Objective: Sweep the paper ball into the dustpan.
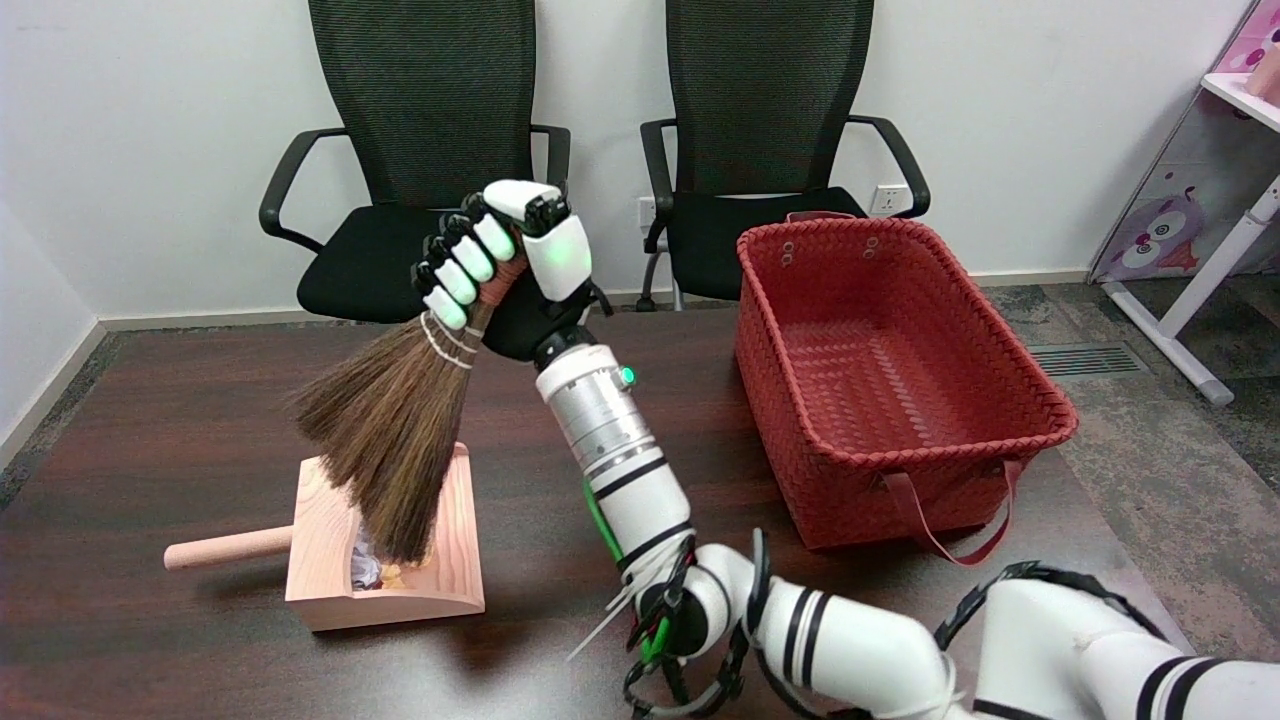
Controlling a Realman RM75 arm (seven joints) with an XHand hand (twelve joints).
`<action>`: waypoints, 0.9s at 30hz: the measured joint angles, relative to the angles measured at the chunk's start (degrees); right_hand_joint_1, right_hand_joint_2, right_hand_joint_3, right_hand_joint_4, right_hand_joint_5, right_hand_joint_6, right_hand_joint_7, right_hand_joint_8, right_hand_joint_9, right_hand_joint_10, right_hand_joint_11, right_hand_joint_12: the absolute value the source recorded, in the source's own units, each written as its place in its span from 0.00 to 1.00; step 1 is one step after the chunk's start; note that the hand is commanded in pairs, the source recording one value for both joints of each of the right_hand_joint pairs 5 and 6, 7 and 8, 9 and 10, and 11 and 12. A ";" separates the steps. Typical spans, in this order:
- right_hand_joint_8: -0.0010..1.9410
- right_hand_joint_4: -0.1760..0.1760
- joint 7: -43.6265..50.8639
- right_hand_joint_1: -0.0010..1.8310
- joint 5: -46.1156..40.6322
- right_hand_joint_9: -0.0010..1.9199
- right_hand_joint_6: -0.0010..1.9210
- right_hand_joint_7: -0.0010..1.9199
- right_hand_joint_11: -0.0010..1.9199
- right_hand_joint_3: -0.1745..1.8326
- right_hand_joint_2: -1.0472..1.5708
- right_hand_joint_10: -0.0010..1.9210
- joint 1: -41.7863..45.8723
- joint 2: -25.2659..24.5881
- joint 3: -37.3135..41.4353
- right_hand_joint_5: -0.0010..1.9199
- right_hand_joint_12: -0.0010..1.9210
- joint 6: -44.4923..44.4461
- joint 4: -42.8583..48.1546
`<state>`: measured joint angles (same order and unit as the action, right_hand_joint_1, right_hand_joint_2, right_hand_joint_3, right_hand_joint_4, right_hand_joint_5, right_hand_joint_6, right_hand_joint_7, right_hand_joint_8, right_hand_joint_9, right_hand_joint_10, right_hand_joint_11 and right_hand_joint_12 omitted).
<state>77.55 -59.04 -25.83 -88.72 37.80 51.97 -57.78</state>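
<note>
My right hand (505, 265) grips the handle of a small straw broom (385, 425), holding it raised above the table with the bristles hanging down and to the left. The bristle tips reach into a pale wooden dustpan (455, 545) that lies on the dark table, its round handle (225, 548) pointing left. The crumpled paper ball (366, 568) lies inside the dustpan, partly hidden behind the bristles.
A red woven basket (890, 380), empty, stands on the right of the dark wooden table (150, 430). Two black office chairs (420, 150) stand behind the table's far edge. My right arm (620, 470) crosses the middle of the table.
</note>
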 measured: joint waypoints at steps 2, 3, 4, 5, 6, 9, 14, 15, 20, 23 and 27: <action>0.99 0.49 0.74 0.41 0.06 1.00 1.00 1.00 1.00 0.92 0.80 1.00 -0.44 1.38 -0.06 1.00 1.00 -1.29 -1.33; 0.99 0.49 1.15 0.41 0.08 1.00 1.00 1.00 1.00 0.91 0.81 1.00 -0.70 2.07 -0.09 1.00 1.00 -2.02 -1.94; 0.99 0.49 1.69 0.41 0.11 1.00 1.00 1.00 1.00 0.91 0.81 1.00 -1.11 3.01 -0.12 1.00 1.00 -3.12 -2.81; 0.99 0.49 1.97 0.41 0.14 1.00 1.00 1.00 1.00 0.91 0.81 1.00 -1.32 3.46 -0.14 1.00 1.00 -3.67 -3.17; 0.99 0.49 2.52 0.41 0.23 1.00 1.00 1.00 1.00 0.91 0.81 1.00 -1.84 4.45 -0.19 1.00 1.00 -4.90 -3.92; 0.99 0.49 3.84 0.42 0.71 1.00 1.00 1.00 1.00 0.91 0.81 1.00 -3.58 6.92 -0.35 1.00 1.00 -8.20 -5.47; 0.99 0.49 4.89 0.42 3.53 1.00 1.00 1.00 1.00 0.92 0.80 1.00 -7.35 10.86 -1.45 1.00 1.00 -12.83 -6.54; 0.99 0.49 4.85 0.42 4.38 1.00 1.00 1.00 1.00 0.92 0.79 1.00 -8.55 11.77 -2.09 1.00 1.00 -13.83 -6.55; 0.99 0.49 3.45 0.42 7.59 1.00 1.00 1.00 1.00 0.91 0.81 1.00 -13.89 15.04 -6.17 1.00 1.00 -16.59 -5.10; 0.99 0.49 1.72 0.42 9.95 1.00 1.00 1.00 1.00 0.91 0.83 1.00 -17.27 16.55 -9.07 1.00 1.00 -17.11 -2.69; 0.99 0.49 -1.24 0.42 14.46 1.00 1.00 1.00 1.00 0.94 0.83 1.00 -21.27 17.70 -12.12 1.00 1.00 -17.13 1.14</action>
<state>76.31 -44.58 -47.10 -71.01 25.68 34.84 -56.64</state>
